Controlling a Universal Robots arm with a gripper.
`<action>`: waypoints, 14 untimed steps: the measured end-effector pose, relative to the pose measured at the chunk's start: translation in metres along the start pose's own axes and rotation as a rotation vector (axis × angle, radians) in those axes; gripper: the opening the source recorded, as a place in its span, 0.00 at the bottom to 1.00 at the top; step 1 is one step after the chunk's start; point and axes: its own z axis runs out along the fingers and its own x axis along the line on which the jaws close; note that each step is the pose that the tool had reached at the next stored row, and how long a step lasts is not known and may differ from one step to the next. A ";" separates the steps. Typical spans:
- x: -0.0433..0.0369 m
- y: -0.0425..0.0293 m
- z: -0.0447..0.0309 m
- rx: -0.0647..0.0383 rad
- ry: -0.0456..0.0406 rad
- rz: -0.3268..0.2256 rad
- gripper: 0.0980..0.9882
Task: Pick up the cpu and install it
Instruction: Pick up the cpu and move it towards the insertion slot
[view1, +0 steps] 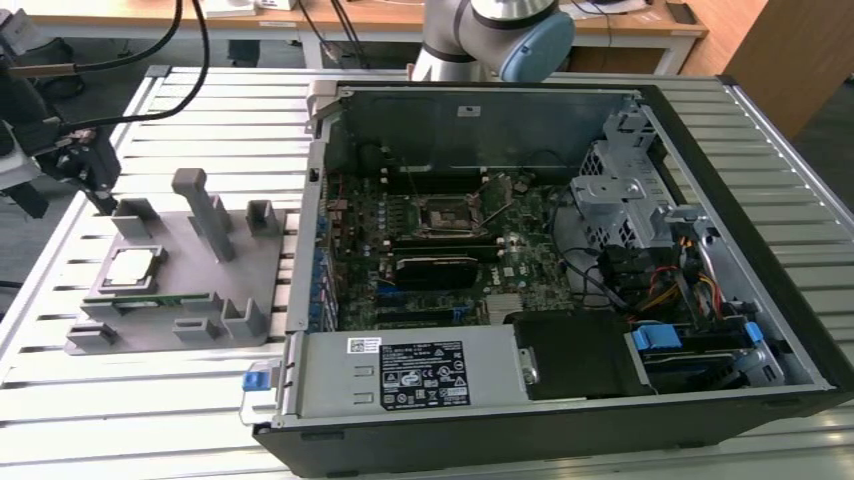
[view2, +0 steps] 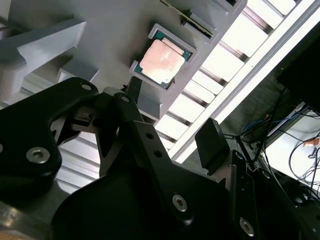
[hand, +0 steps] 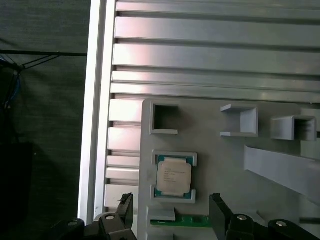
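Note:
The cpu (view1: 134, 268) is a small square chip with a silvery top. It lies flat in a recess of the grey plastic fixture (view1: 220, 290) at the exterior view's left. My gripper (view1: 96, 190) hangs above the fixture's far end, a little beyond the cpu. Both wrist views show the cpu (hand: 173, 176) (view2: 161, 61) in its framed pocket. The gripper (hand: 171, 210) (view2: 172, 117) is open, with its dark fingertips (hand: 126, 207) spread wider than the chip and nothing between them. The dark square socket (view1: 447, 212) sits on the motherboard inside the open computer case.
The open computer case (view1: 747, 120) takes up the middle and right of the slatted metal table (view1: 147, 400). Upright posts (view1: 203, 205) rise from the fixture close to the cpu. A long green circuit strip (view1: 160, 300) stands in a slot beside the chip. The table's edge (hand: 92, 125) runs near the fixture.

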 end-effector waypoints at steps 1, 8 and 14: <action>0.0000 0.0000 0.0010 -0.001 0.0000 0.000 0.68; 0.0000 -0.0003 0.0065 -0.004 -0.0001 0.000 0.68; -0.0025 -0.0007 0.0137 -0.006 0.0004 0.000 0.68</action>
